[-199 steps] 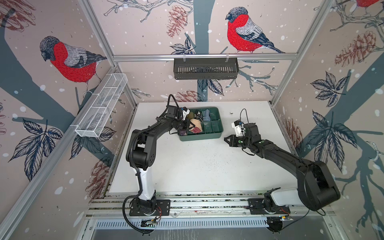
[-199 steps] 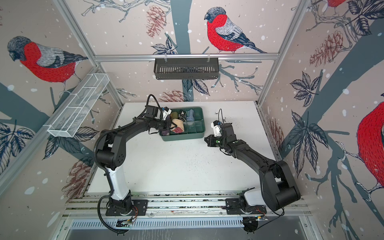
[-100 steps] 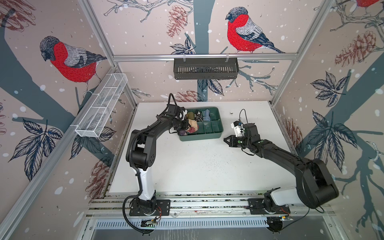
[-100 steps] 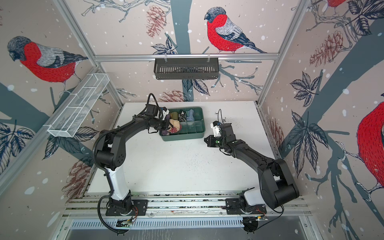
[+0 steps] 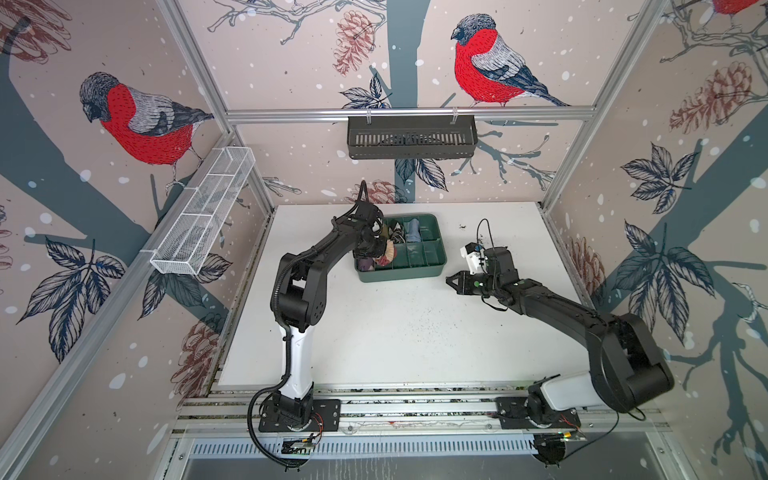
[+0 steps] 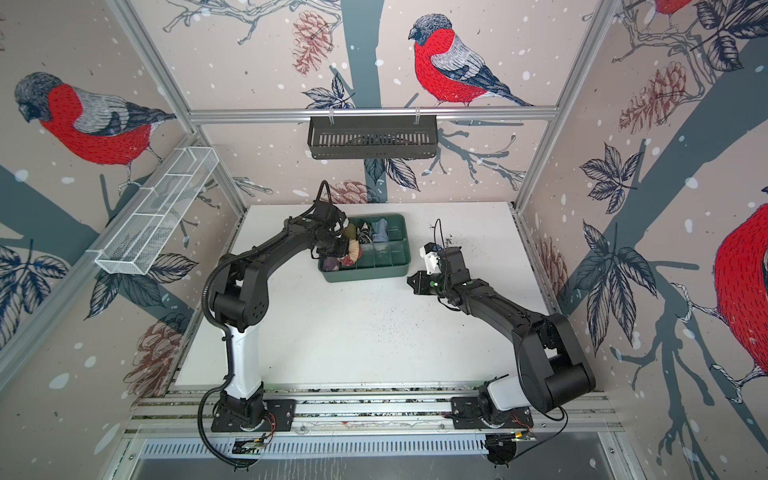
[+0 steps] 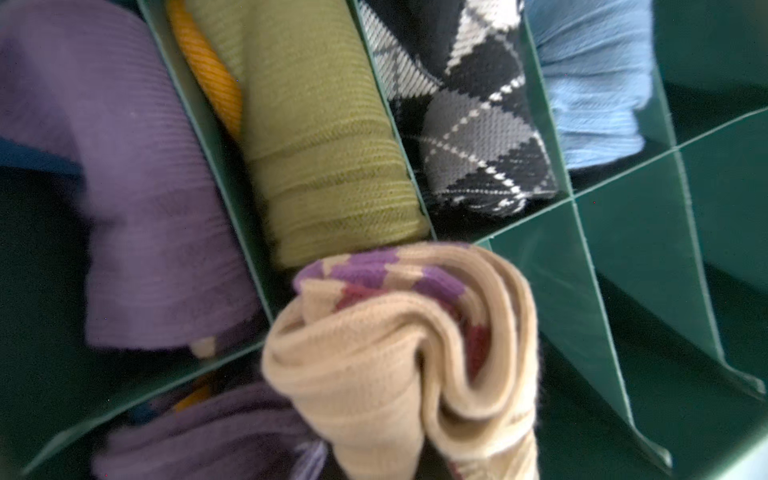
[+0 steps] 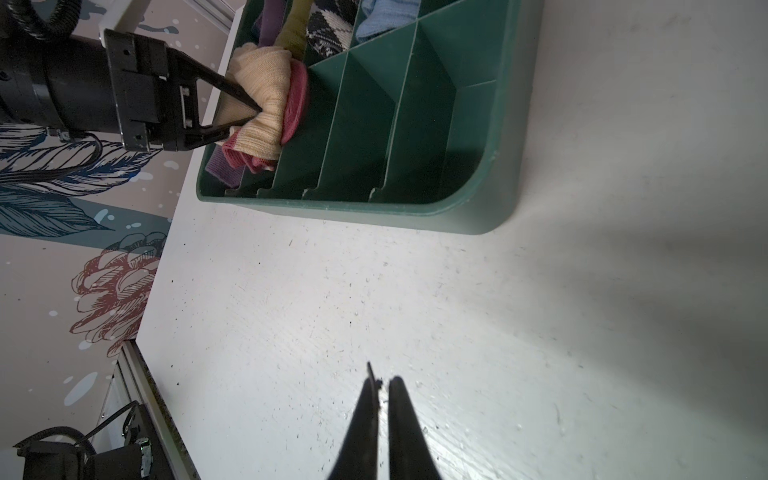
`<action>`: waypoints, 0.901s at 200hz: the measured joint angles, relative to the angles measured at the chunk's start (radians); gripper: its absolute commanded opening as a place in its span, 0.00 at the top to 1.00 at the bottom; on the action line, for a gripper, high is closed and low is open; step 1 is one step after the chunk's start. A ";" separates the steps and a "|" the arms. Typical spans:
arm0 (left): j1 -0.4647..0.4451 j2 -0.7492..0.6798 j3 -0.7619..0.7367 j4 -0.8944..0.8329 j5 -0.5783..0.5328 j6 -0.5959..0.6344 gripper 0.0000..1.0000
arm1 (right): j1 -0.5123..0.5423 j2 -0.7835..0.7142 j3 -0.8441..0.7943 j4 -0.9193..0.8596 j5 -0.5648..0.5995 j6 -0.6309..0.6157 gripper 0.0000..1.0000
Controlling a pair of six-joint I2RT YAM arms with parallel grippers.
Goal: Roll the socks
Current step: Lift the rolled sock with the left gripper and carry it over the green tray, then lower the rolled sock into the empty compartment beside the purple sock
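The socks (image 7: 395, 361) are a tan roll with purple stripes and dark red inside. My left gripper (image 8: 247, 120) is shut on this roll and holds it over the near-left compartment of the green tray (image 5: 415, 272). A separate purple sock lies in that compartment. Both top views show the roll (image 5: 388, 255) (image 6: 353, 253) at the left gripper (image 5: 376, 249) (image 6: 343, 249). In the left wrist view the roll hides the fingers. My right gripper (image 8: 382, 380) is shut and empty, low over the white table, right of the tray (image 5: 451, 280) (image 6: 411, 281).
The tray's far row holds a purple bundle (image 7: 137, 208), an olive roll (image 7: 324, 145), a black-white patterned roll (image 7: 478, 124) and a light blue roll (image 7: 594, 83). Green dividers (image 8: 361, 116) split the near row. A black basket (image 5: 411, 141) hangs on the back wall, a white wire shelf (image 5: 203, 220) on the left wall.
My left gripper has shifted slightly towards the tray's near-left compartment with the roll in it. The right arm has not moved.
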 measured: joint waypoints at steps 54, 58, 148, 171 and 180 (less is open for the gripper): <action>-0.018 0.040 0.065 -0.079 -0.080 0.015 1.00 | 0.004 0.010 0.000 0.003 -0.003 0.000 0.90; -0.019 0.044 0.071 -0.084 -0.086 0.015 1.00 | 0.004 0.011 0.000 0.003 -0.003 0.000 0.90; -0.047 0.139 0.194 -0.207 -0.175 0.021 1.00 | 0.008 0.024 0.000 0.008 -0.007 0.000 0.90; -0.050 0.159 0.219 -0.230 -0.187 0.021 1.00 | 0.009 0.027 0.001 0.008 -0.008 0.000 0.90; -0.050 0.167 0.227 -0.237 -0.188 0.021 1.00 | 0.010 0.030 0.002 0.008 -0.008 0.000 0.90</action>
